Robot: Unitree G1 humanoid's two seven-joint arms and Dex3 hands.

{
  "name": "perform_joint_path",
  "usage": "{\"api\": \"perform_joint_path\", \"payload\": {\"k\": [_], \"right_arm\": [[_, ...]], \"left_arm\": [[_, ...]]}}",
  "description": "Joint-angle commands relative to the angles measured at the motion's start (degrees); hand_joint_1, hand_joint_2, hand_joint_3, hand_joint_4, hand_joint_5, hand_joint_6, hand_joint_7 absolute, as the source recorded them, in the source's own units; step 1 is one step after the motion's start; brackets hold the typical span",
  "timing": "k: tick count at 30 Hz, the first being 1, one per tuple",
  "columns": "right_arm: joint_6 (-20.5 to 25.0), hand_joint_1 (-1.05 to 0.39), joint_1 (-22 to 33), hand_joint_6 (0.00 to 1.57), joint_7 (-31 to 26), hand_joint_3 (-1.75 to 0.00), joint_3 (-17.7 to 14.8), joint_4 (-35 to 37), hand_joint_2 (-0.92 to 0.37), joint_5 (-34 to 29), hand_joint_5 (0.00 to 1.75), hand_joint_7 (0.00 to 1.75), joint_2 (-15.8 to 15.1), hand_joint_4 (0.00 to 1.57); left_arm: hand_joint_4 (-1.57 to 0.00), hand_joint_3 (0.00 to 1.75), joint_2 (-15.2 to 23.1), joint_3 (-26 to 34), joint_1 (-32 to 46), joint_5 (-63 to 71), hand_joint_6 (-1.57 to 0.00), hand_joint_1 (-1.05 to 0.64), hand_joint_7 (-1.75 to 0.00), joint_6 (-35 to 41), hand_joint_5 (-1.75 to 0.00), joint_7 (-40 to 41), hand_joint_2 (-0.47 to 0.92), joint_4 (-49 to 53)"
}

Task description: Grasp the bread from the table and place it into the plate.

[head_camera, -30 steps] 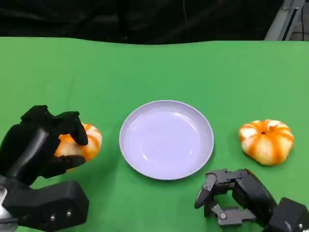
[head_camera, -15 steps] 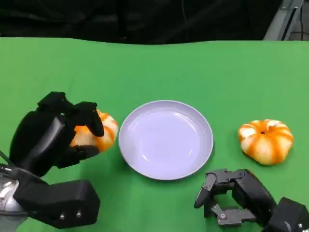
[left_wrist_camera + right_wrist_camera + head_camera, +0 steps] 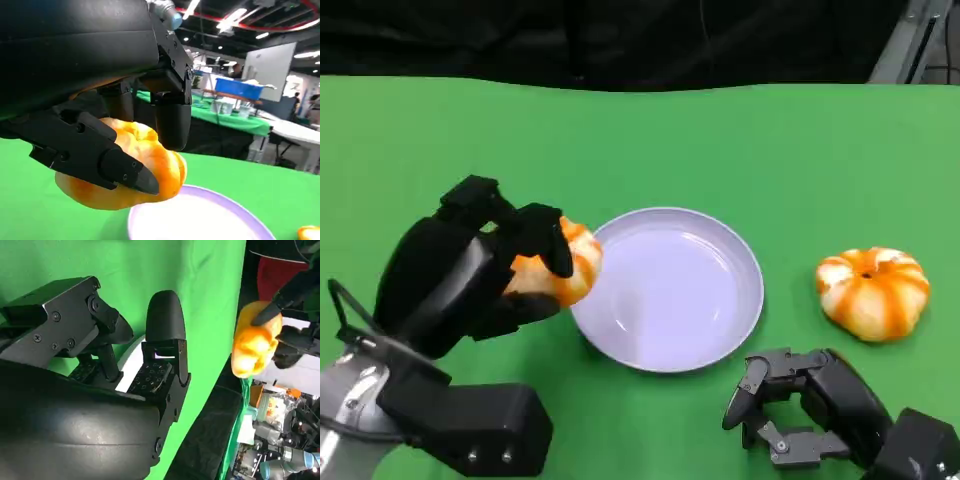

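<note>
My left hand (image 3: 470, 270) grips an orange-and-white bread roll (image 3: 563, 268) and holds it above the left rim of the lilac plate (image 3: 715, 300). In the left wrist view the roll (image 3: 125, 175) sits between my black fingers (image 3: 100, 155), with the plate (image 3: 200, 220) just beyond it. A second striped bread roll (image 3: 872, 291) lies on the green table to the right of the plate. My right hand (image 3: 800, 405) rests low at the front right with its fingers curled in and nothing in them. The right wrist view shows the held roll (image 3: 254, 340) from afar.
The green table (image 3: 650, 140) stretches back to a dark backdrop. A metal stand leg (image 3: 905, 45) shows at the far right corner. Open green cloth lies behind the plate and at the far left.
My left hand has lifted the bread roll and carried it right, from the table's left side to over the plate's left rim. The right hand has not moved.
</note>
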Motion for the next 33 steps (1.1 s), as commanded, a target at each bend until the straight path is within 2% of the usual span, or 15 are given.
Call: {"api": "perform_joint_path", "payload": {"k": [1, 3, 6, 13, 21, 24, 27, 29, 33], "right_arm": [[-0.1, 0.18, -0.6, 0.98, -0.2, -1.08, 0.0, 0.4, -0.57, -0.1, 1.38, 1.06, -0.4, 1.00], [0.2, 0.18, -0.5, 0.98, -0.2, -1.07, 0.0, 0.2, -0.57, -0.1, 1.37, 1.06, -0.3, 1.00], [0.1, 0.18, -0.4, 0.98, -0.1, -1.06, 0.0, 0.3, -0.58, 0.0, 1.37, 1.06, -0.3, 1.00], [0.1, 0.19, -0.5, 0.99, -0.7, -1.06, 0.1, 0.2, -0.59, -0.3, 1.37, 1.07, -0.2, 1.01], [-0.2, 0.17, -0.7, 0.99, -1.2, -1.07, 0.3, 0.4, -0.59, -0.8, 1.37, 1.08, -0.1, 1.01], [0.0, 0.18, -0.7, 0.99, -1.1, -1.08, 0.3, 0.4, -0.59, -0.6, 1.37, 1.08, 0.1, 1.01], [0.0, 0.18, -0.7, 0.99, -1.2, -1.09, 0.4, 0.5, -0.58, -0.6, 1.36, 1.08, 0.1, 1.01], [0.1, 0.18, -0.7, 1.00, -0.9, -1.10, 0.4, 0.5, -0.58, -0.3, 1.36, 1.08, 0.2, 1.01], [0.7, 0.16, -0.5, 1.00, -1.1, -1.12, 0.5, 0.0, -0.56, -0.3, 1.37, 1.08, 0.4, 1.01]], "left_arm": [[-0.53, 0.00, -0.5, -0.8, -2.7, -0.6, -0.52, -0.15, -1.52, -2.5, -1.75, 0.4, 0.84, 2.1], [-0.55, 0.00, -1.0, -1.2, -3.5, -0.8, -0.59, -0.16, -1.42, -3.3, -1.74, 0.3, 0.83, 3.0], [-0.56, 0.01, -1.9, -2.1, -4.9, -0.6, -0.56, -0.17, -1.50, -4.1, -1.75, 0.3, 0.81, 3.9], [-0.54, 0.01, -3.7, -4.1, -8.6, -1.5, -0.52, -0.16, -1.55, -5.0, -1.75, -1.5, 0.82, 7.0], [-0.47, 0.02, -5.2, -6.1, -13.0, -1.3, -0.50, -0.15, -1.48, -6.6, -1.75, -2.2, 0.87, 13.5], [-0.46, 0.01, -5.8, -7.2, -15.0, -1.0, -0.56, -0.13, -1.36, -6.7, -1.74, -2.5, 0.88, 16.8], [-0.44, 0.00, -7.1, -8.5, -18.3, -1.1, -0.57, -0.13, -1.32, -7.0, -1.72, -3.0, 0.87, 22.6], [-0.44, 0.00, -7.8, -9.2, -19.9, -1.2, -0.57, -0.12, -1.31, -7.5, -1.71, -2.7, 0.87, 25.7], [-0.47, 0.00, -9.8, -10.2, -23.3, -1.4, -0.54, -0.12, -1.41, -9.2, -1.70, -1.2, 0.86, 32.8]]}}
